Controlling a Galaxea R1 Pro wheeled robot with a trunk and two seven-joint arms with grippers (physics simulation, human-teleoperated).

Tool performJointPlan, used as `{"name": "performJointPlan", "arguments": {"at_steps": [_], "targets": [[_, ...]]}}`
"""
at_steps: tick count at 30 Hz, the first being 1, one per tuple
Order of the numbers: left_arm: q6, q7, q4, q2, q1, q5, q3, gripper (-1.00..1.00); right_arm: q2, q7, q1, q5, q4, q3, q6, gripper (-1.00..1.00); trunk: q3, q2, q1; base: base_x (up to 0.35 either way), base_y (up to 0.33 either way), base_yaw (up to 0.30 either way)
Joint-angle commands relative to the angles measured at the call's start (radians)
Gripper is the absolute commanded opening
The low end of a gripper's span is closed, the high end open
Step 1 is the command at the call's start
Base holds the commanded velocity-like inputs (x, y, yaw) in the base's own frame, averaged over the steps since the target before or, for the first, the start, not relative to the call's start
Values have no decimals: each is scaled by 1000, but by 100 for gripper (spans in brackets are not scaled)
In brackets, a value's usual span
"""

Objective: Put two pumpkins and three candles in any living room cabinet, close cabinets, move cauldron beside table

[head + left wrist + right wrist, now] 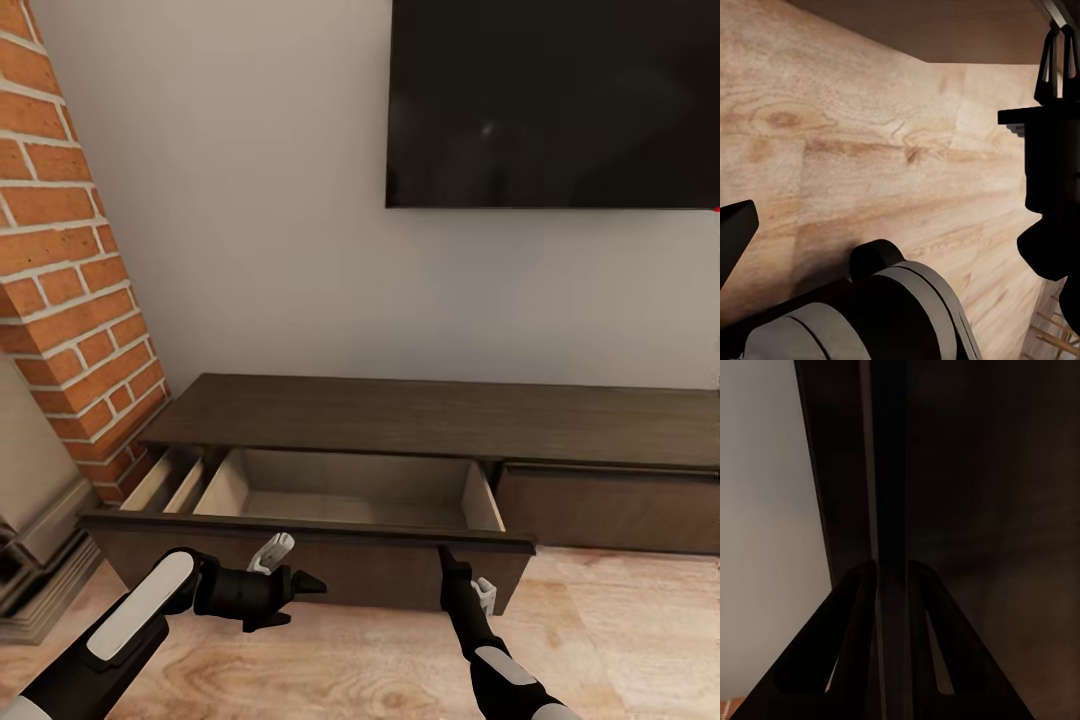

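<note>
Head camera first: the long, low dark-brown wood cabinet [440, 420] is lying with its long axis along the pale wall [260, 250], under a black wall-mounted screen [555, 100]. Its left drawer [330, 490] is standing pulled out toward me, pale inside and holding nothing. My right gripper [446, 556] is pinching the top edge of that drawer front near its right end. My left gripper [308, 585] is hovering in front of the drawer front, pointing right; I cannot tell how its jaws are standing.

Left wrist: I am looking at light wood floor [855, 150] and my right gripper [1057, 67] on the drawer edge.

Right wrist: my fingers [859, 652] are closing on the dark edge.
</note>
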Motion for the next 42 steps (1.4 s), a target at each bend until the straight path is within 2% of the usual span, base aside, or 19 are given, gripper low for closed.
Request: {"name": "performJointPlan", "arguments": {"at_steps": [1,37,38,42], "targets": [[-1,10,-1,1,-1,11,-1,100,-1,6,0,-23,2,-21,-2,-100,-1,0,-1,-144,0,0],[-1,10,-1,-5,-1,10,-1,100,-1,6,0,-23,3,-20,-2,-100,-1,0,-1,-40,0,0],[-1,10,-1,-5,0,10,-1,100,-1,6,0,-23,4,-20,-2,100,-1,0,-1,-7,0,0],[-1,10,-1,-5,0,9,-1,100,-1,6,0,-23,1,-20,-2,100,-1,0,-1,-2,0,0]]}}
